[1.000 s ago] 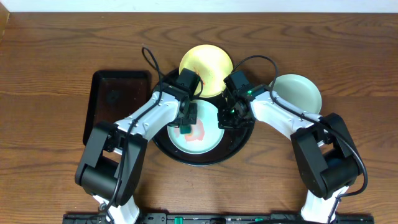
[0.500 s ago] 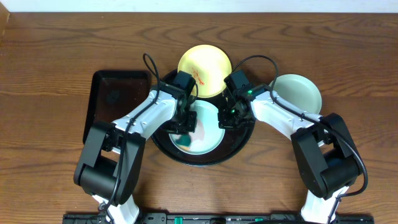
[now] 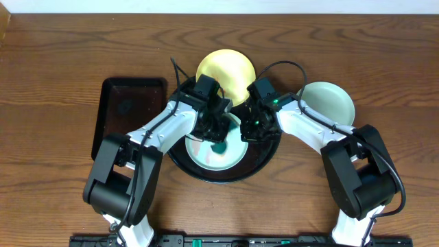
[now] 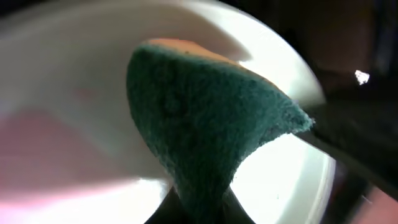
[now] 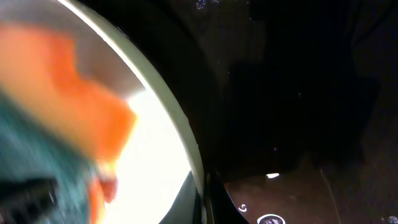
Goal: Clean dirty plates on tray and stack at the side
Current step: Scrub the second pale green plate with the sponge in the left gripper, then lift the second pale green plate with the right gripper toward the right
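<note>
Sponge (image 4: 205, 130) in left pincer (image 3: 216, 136) hides much of aqua plate (image 4: 68, 68).

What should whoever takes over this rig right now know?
Left gripper: shut on the green sponge, pressed on the aqua plate in the round tray.
Right gripper: at that plate's right rim; grip unclear.
Pink smear shows on this plate.
Yellow plate sits at the tray's far rim; second aqua plate on the table, right, looks clean.
Left to do: finish wiping, do yellow, stack all.
</note>
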Robot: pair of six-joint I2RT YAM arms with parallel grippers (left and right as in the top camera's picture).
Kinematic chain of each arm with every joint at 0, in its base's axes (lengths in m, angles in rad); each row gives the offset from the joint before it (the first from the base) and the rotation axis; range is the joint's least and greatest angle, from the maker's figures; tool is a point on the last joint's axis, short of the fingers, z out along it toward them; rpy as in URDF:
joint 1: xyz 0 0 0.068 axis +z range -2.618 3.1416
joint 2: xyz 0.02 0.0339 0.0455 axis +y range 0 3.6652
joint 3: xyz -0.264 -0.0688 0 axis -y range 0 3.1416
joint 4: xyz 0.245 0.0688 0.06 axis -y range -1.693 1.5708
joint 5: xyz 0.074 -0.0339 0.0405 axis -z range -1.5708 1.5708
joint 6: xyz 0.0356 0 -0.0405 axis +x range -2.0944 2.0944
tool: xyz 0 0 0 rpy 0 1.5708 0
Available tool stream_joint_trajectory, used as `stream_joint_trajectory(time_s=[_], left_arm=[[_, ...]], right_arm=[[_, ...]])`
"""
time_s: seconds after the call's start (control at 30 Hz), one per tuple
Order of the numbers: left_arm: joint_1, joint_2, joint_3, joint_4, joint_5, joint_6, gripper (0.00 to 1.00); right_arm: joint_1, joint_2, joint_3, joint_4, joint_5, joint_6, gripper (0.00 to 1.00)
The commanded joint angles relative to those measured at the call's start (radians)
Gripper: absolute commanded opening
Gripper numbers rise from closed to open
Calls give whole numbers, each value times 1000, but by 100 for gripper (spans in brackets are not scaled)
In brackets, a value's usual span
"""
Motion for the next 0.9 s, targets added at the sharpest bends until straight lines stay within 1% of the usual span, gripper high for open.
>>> stream_joint_trajectory(time_s=[0.0,0.03,0.13,0.2,0.27,0.43,0.73,0.8,0.87], left_arm=[[3,14,-10,33,-252,20,7],[3,14,-10,34,-303,10,8],[4,13,-7,12,-492,-81,8],[4,9,3,-22,-530,-103,7],[3,1,20,-68,-532,-112,7],[3,-28,80,-196,-532,-182,7],[28,-56,257,-502,-527,-255,7],[48,-56,278,-541,-523,-274,7],[69,-56,279,-544,-500,-273,8]], right_arm=[[18,26,-3,-9,38,-10,1],[18,26,-3,-10,39,-10,1],[18,26,-3,-18,52,-10,1],[18,26,-3,-24,63,-10,1],[18,26,-3,-24,68,-10,1],[18,26,-3,-25,72,-10,1],[18,25,-2,-31,81,-6,1],[18,21,5,-37,82,-8,1],[18,6,17,-51,85,-31,1]])
